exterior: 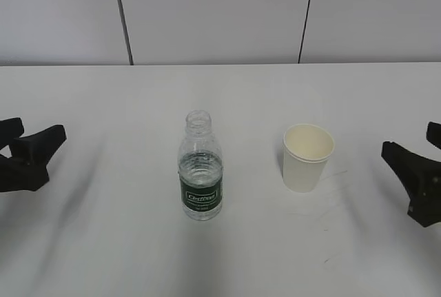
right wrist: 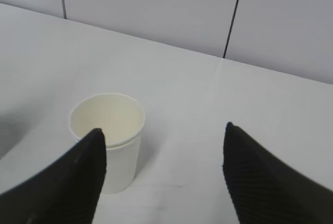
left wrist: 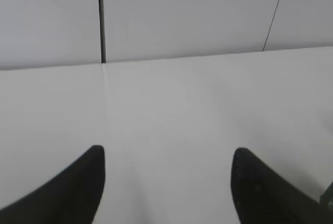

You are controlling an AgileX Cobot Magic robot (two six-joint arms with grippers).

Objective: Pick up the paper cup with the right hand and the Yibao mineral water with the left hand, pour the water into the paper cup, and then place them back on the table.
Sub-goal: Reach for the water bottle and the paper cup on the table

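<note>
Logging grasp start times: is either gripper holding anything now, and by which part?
Nothing is held. Left gripper and right gripper are open and empty; bottle and paper cup stand free.

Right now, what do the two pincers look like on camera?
Both are matte black. The left pincer and right pincer each have two thick fingers tapering to blunt tips. In the wrist views, the right fingers look smooth and blurred. No cables, stickers or markings are visible.

Robot test lab or staged demo cell, plain white bench [exterior: 103, 242] with faint scuff marks, bare pale panelled wall [exterior: 213, 14] with dark vertical seams, black robot fingers [exterior: 41, 142] at both edges
</note>
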